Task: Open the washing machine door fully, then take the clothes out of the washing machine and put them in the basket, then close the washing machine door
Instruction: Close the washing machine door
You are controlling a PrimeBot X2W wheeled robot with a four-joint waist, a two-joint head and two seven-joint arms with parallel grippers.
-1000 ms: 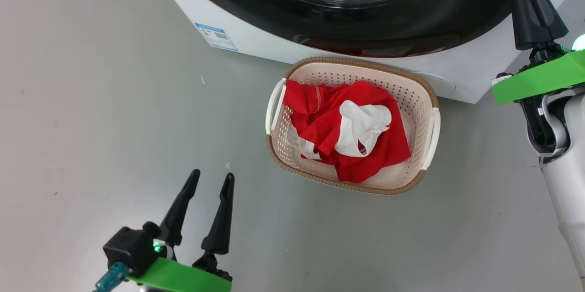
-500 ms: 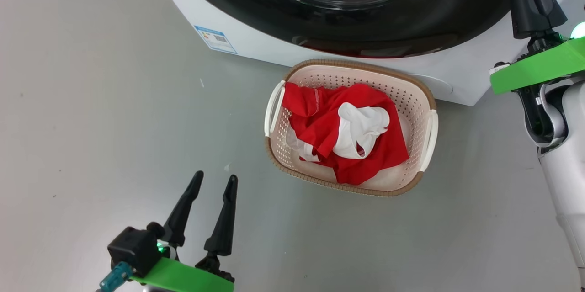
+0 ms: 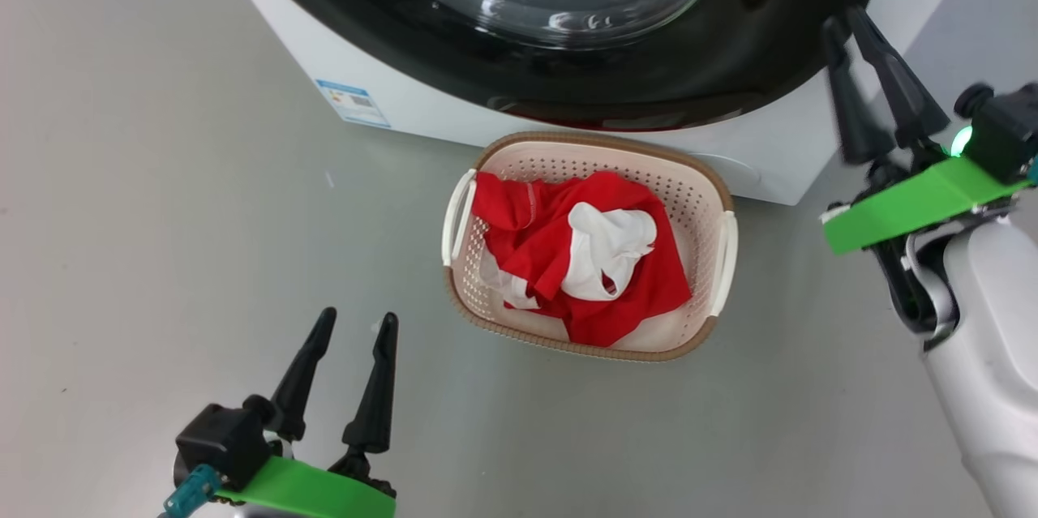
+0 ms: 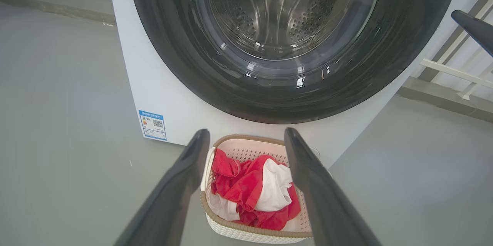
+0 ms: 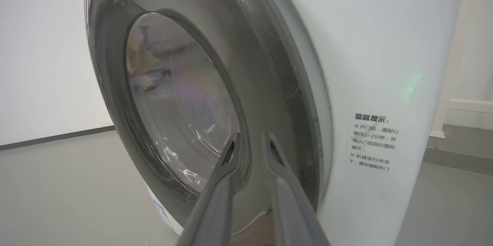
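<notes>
Red-and-white clothes fill the cream perforated basket; the white washing machine's glossy black-rimmed door looks shut; right pincer barely parted, empty; left pincer wide; I'd press the rim squarely.

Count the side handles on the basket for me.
2: one white handle on the left end of the basket, the other on its right end. None seems hidden.

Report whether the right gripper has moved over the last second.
Yes. Judged against the washing machine, the right gripper has drawn back from the washing machine door rim, down the head view toward the robot.
</notes>
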